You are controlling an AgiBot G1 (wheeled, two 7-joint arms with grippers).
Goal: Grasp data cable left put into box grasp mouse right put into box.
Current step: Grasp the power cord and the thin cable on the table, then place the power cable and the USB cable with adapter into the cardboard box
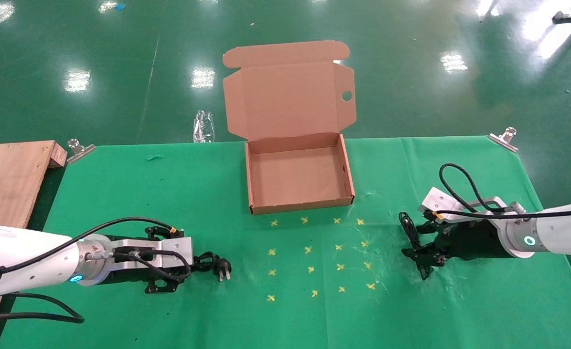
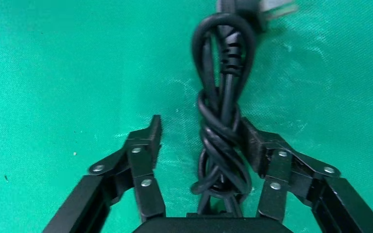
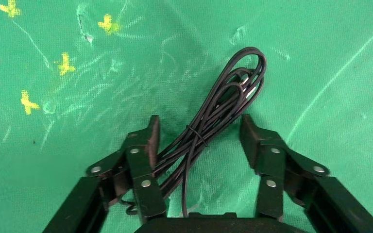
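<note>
the left gripper [image 2: 201, 133] is spread open low over the green cloth [image 1: 120, 194], with the knotted data cable [image 2: 222, 131] lying between its fingers, nearer one pad. the right gripper [image 3: 199, 133] is also spread open around a thin bundled wire [image 3: 213, 121]. the box [image 1: 300, 179] sits open ahead, between them.

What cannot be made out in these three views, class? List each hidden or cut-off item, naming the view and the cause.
- Mouse body: not visible in any view; the right wrist view shows only its thin wire bundle between the open right gripper.
- Data cable plug: cut off by the left wrist picture's edge and blurred there.
- Data cable coil in the head view: mostly hidden under the left gripper.
- Box near inner wall: faces away.
</note>
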